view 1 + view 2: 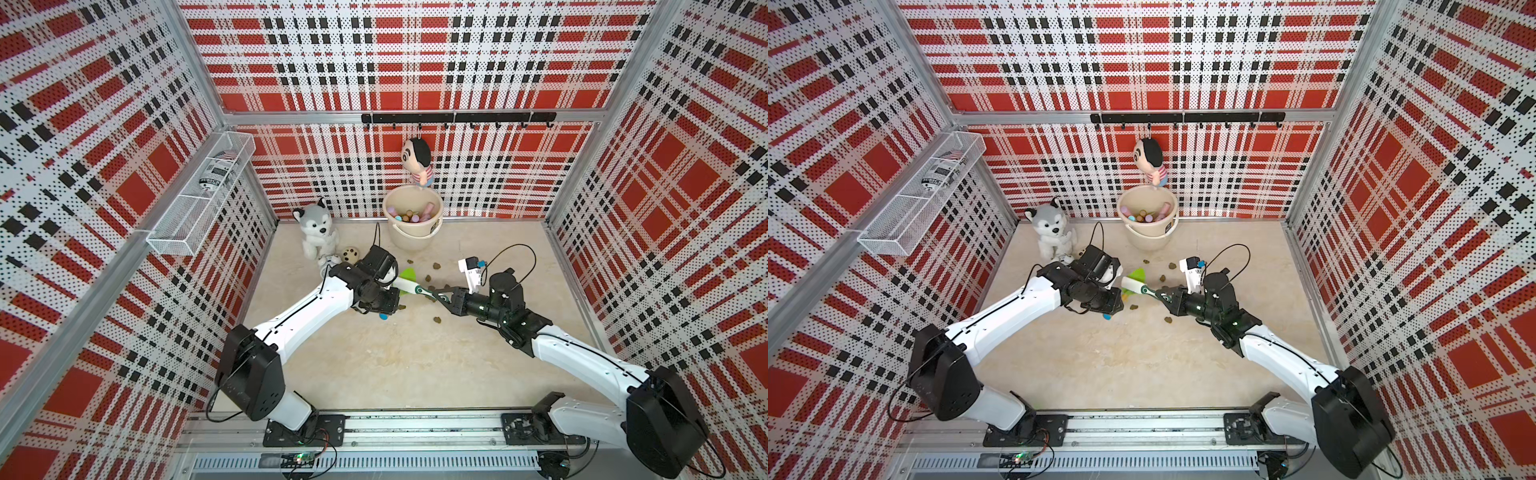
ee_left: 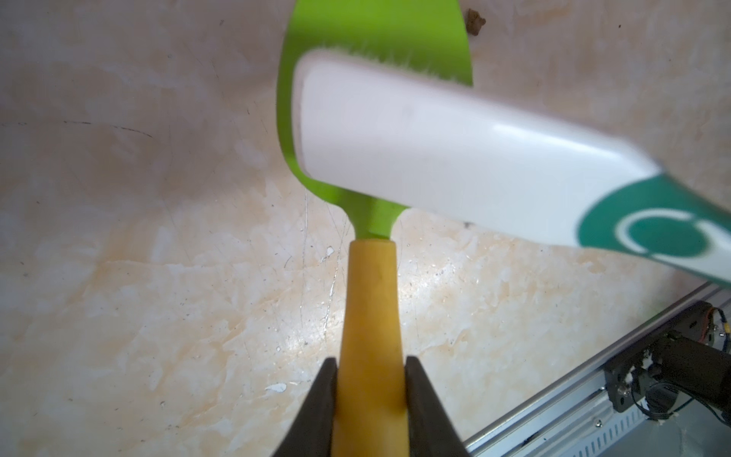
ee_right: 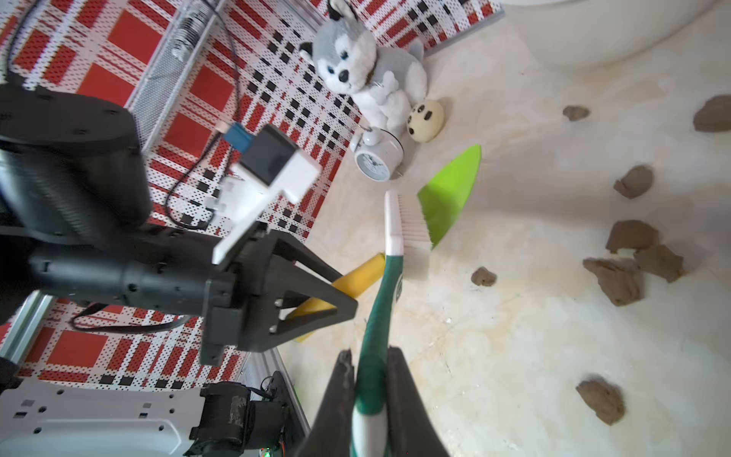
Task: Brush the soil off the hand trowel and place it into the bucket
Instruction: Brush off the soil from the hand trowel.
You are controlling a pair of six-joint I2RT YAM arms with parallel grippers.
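Observation:
My left gripper (image 2: 371, 368) is shut on the yellow handle (image 2: 372, 308) of the hand trowel, whose green blade (image 2: 379, 31) points away from it above the table. My right gripper (image 3: 370, 364) is shut on the green handle of a white-headed brush (image 3: 395, 253). The brush bristles (image 3: 413, 225) rest across the blade (image 3: 451, 198). In both top views the brush head (image 1: 405, 286) (image 1: 1133, 284) covers part of the blade (image 1: 409, 273). The part of the blade that shows is bare green. Soil lumps (image 3: 617, 279) (image 1: 436, 265) lie scattered on the table. The cream bucket (image 1: 411, 239) (image 1: 1152, 240) stands at the back.
The bucket holds several coloured items. A husky plush (image 1: 316, 228), a white alarm clock (image 3: 377, 158) and a spotted ball (image 1: 350, 254) sit at the back left. A doll (image 1: 417, 160) hangs from the hook rail (image 1: 457, 117) over the bucket. A wire basket (image 1: 199, 195) hangs on the left wall.

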